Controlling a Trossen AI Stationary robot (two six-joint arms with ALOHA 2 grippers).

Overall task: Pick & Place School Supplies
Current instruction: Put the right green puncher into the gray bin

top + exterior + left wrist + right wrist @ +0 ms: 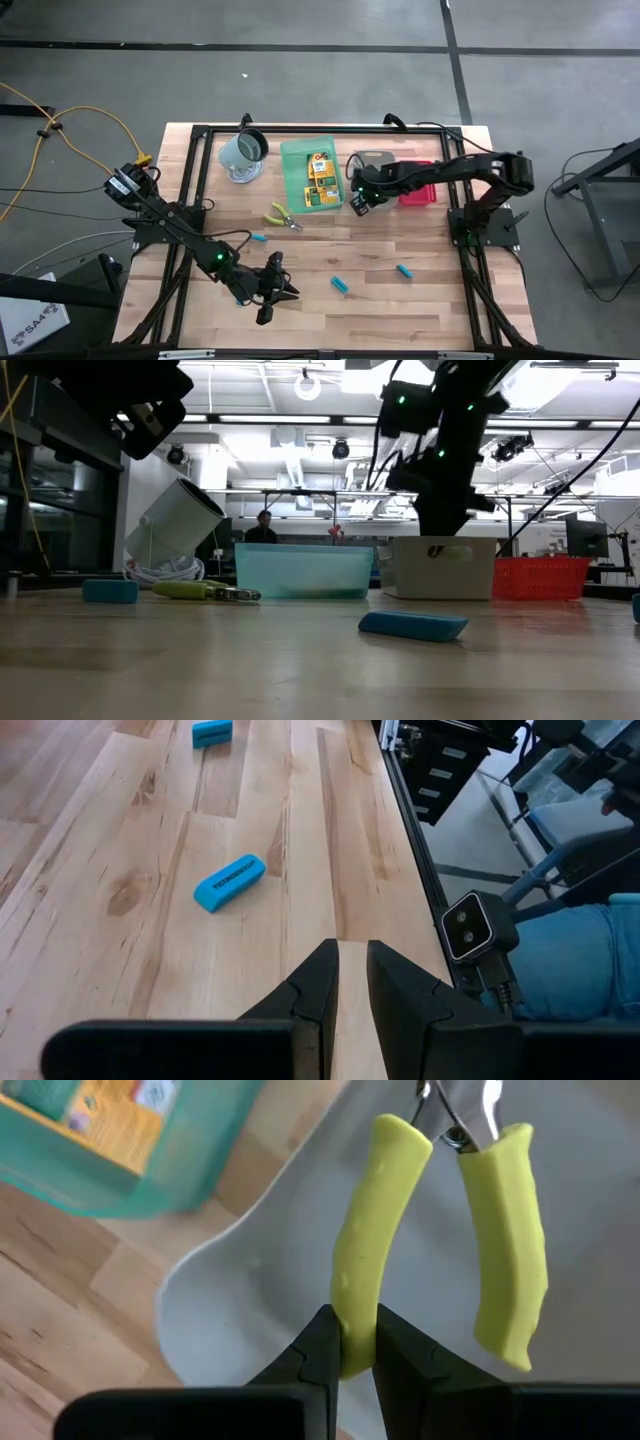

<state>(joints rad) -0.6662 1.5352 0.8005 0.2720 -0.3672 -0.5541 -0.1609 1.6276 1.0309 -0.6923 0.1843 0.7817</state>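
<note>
From above, the left gripper [283,292] hangs low near the front edge of the bench [420,310]. Its own wrist view shows what the top view cannot: the two fingers [318,982] stand a little apart with nothing between them, and a blue eraser [229,883] lies just ahead. A metal mug [243,152] lies tipped near the back left corner. Beside it the green tray [293,151] holds yellow-orange boxes [320,176]. One pair of pliers [282,216] rests on the wood just in front of that tray. The right gripper [358,203] hangs by the grey tray [375,158]. Only its wrist view shows its fingers pinched on one yellow-green handle of a second pair of pliers [372,1230], over the grey tray. The red tray [418,195] sits farthest right.
</note>
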